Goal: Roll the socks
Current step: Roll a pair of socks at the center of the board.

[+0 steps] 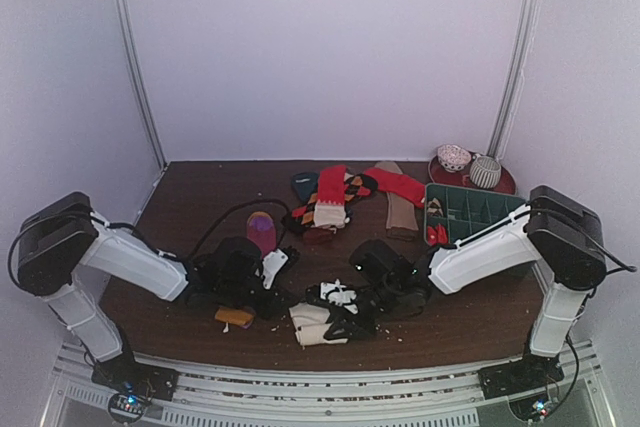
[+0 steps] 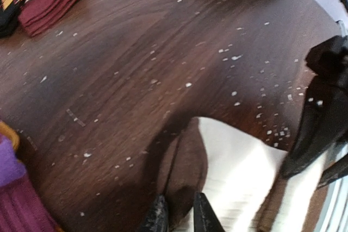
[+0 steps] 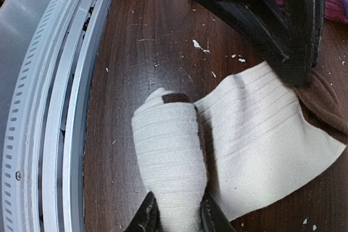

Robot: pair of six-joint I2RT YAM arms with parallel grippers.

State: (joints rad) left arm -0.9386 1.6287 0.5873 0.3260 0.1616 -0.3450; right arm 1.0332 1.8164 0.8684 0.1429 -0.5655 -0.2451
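A cream-and-brown banded sock [image 3: 261, 139] lies flat near the table's front edge, and one end of it is rolled into a thick cream roll [image 3: 171, 150]. My right gripper [image 3: 175, 218] is shut on that roll, a finger on each side. My left gripper [image 2: 179, 218] is shut on the sock's brown end [image 2: 187, 161], with a fold of brown fabric pinched between its tips. In the top view the same sock [image 1: 312, 327] sits between the two grippers. A purple-magenta sock [image 1: 262, 230] lies behind the left gripper. More socks [image 1: 335, 197] are piled at the back.
A green compartment tray [image 1: 470, 209] stands at the right, and behind it a dark red plate [image 1: 500, 185] holds two balls. The metal rail [image 3: 54, 107] of the table's front edge runs close to the roll. White specks dot the dark wooden table [image 2: 163, 52].
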